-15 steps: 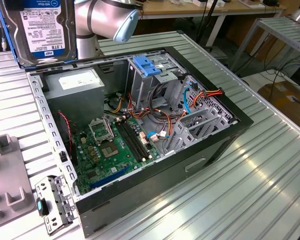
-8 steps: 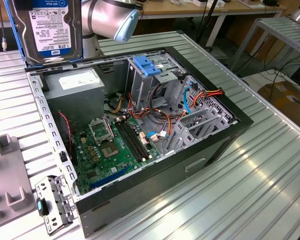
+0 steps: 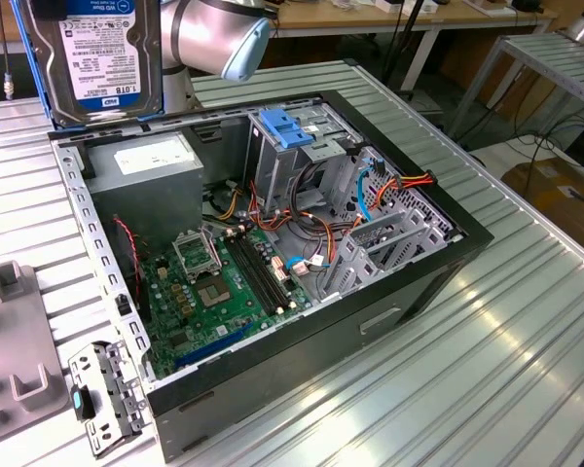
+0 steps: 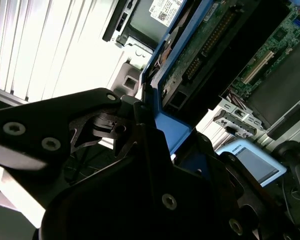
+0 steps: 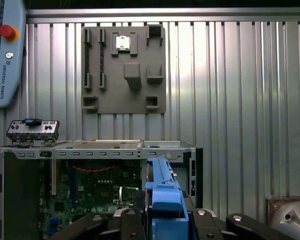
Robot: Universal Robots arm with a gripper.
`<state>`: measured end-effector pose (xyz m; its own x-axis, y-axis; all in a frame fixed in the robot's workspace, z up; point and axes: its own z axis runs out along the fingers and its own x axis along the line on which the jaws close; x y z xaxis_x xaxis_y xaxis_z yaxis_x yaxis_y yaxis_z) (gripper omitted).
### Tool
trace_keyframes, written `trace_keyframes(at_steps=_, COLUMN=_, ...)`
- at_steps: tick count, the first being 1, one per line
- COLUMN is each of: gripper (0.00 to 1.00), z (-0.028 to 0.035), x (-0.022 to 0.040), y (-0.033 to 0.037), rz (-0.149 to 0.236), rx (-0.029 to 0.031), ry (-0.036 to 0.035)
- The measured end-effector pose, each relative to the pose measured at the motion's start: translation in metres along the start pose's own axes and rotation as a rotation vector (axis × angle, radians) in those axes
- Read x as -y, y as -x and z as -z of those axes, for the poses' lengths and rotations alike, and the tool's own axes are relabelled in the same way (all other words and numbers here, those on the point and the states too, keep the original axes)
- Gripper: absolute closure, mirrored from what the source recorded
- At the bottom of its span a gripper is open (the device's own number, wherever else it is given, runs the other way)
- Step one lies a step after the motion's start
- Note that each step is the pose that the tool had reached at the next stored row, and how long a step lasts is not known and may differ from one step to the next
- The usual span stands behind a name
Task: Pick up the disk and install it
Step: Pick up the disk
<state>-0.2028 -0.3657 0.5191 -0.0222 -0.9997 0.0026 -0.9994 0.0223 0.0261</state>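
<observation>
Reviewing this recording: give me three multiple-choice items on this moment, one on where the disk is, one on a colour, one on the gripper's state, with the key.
1. Where is the disk?
A. seated in the drive bay
B. lying on the table
C. held in the air over the open case

2. What colour are its carrier rails?
A. blue
B. red
C. yellow

3. The gripper is:
A. open and empty
B. shut on the disk
C. shut on a cable

Key:
1 C, the exterior view shows it upright, high over the case's edge.
2 A, blue plastic frames the drive in both wrist views.
3 B, the carrier sits clamped in it in both wrist views.
</observation>
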Motion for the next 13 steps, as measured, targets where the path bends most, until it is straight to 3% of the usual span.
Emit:
trace_keyframes(at_steps=6, gripper=0.63, z=0.0001, x=0.0024, y=0.0001, rz=0.000, rx=-0.0001, ry=0.0000)
trace_keyframes(at_steps=10, gripper=0.63, z=0.0002, x=0.0099, y=0.0002, rz=0.000, rx=-0.0002, ry=0.0001)
trace_keyframes(at_steps=13, gripper=0.63, z=-0.0003, x=0.0142, y=-0.0005, rz=0.000, rx=-0.0037, ry=0.0000)
